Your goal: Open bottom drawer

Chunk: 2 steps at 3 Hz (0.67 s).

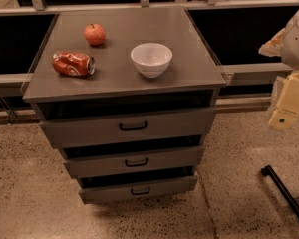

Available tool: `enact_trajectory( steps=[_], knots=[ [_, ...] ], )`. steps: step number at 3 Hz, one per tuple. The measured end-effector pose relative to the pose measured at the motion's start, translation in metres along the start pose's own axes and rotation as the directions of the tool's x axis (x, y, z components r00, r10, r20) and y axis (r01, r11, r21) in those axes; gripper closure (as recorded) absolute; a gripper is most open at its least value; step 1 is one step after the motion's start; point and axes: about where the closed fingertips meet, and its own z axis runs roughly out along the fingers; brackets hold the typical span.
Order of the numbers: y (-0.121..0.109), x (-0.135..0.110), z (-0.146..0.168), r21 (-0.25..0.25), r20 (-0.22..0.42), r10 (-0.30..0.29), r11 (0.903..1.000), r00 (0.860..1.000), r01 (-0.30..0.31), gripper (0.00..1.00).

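A grey metal cabinet [124, 73] with three drawers stands in the middle of the view. The bottom drawer [109, 194] is the lowest and narrowest front, with a small black bar handle [140, 190]. A dark gap shows above its front. The mid-sized drawer [99, 166] and the widest top drawer [89, 130] sit above it, each with a dark gap above. My gripper [287, 108], cream-coloured, hangs at the right edge of the view. It is well to the right of the cabinet and touches nothing.
On the cabinet top lie a red apple [94, 34], a crushed red can [73, 63] and a white bowl [151, 59]. A black bar [284, 192] lies on the speckled floor at the lower right. A rail and dark panels run behind the cabinet.
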Motion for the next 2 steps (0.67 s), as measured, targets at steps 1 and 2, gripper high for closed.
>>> enact_trajectory(
  steps=[1, 2],
  knots=[
    [0.0, 0.0, 0.0, 0.0, 0.0, 0.0, 1.0, 1.0, 0.0, 0.0],
    [-0.002, 0.008, 0.018, 0.02, 0.047, 0.037, 0.9991, 0.998, -0.038, 0.0]
  ],
)
